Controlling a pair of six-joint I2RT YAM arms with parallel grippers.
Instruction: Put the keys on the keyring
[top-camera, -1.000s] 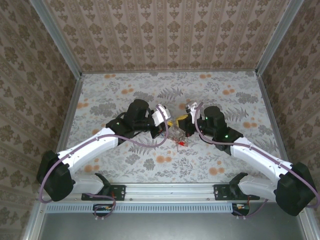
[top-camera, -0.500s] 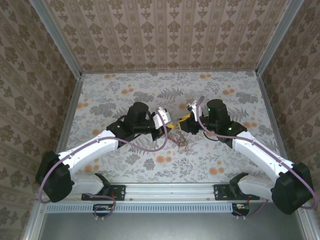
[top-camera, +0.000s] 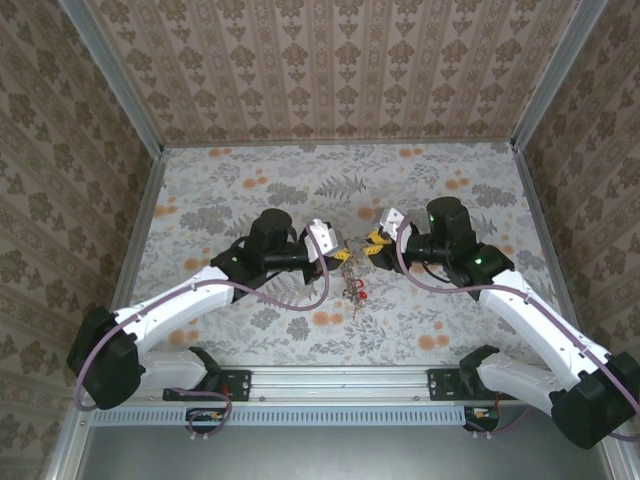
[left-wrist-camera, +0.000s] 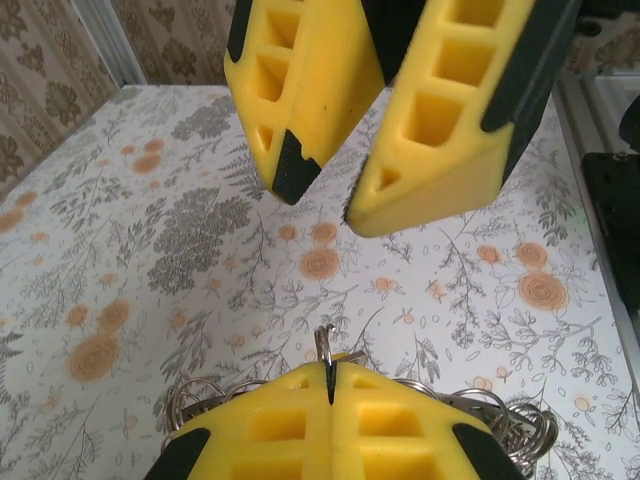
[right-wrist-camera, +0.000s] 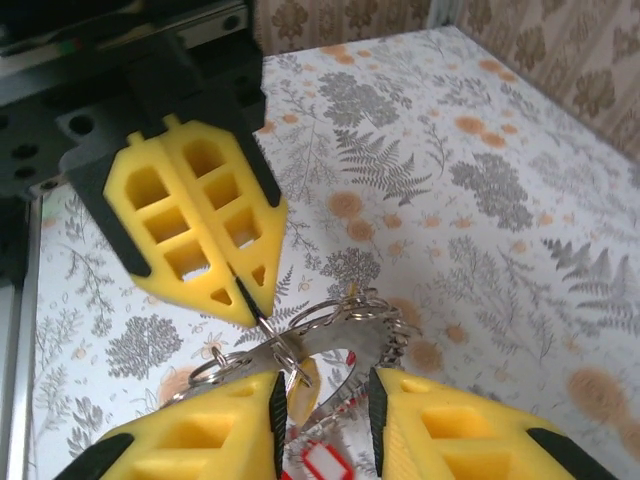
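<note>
My left gripper (top-camera: 343, 255) is shut on a thin silver loop of the keyring (top-camera: 354, 282), and the bundle hangs below it above the table. In the left wrist view the loop (left-wrist-camera: 326, 345) pokes up from the closed left gripper (left-wrist-camera: 330, 368), with the open right gripper (left-wrist-camera: 325, 195) facing it. In the right wrist view the right gripper (right-wrist-camera: 325, 415) stands open, facing the hanging keyring (right-wrist-camera: 345, 322). A yellow-headed key (right-wrist-camera: 308, 385) and a red tag (right-wrist-camera: 320, 465) dangle beyond its fingertips. The left gripper (right-wrist-camera: 252, 305) pinches a small ring at its tip.
The floral tablecloth (top-camera: 250, 180) covers the table, with patterned walls on three sides. A metal rail (top-camera: 340, 380) carries the arm bases along the near edge. Several small split rings (left-wrist-camera: 190, 400) spread out beside the left fingers.
The right gripper has opened and the two grippers still stand close together. The key bundle is still up off the table and hangs from the left gripper.
</note>
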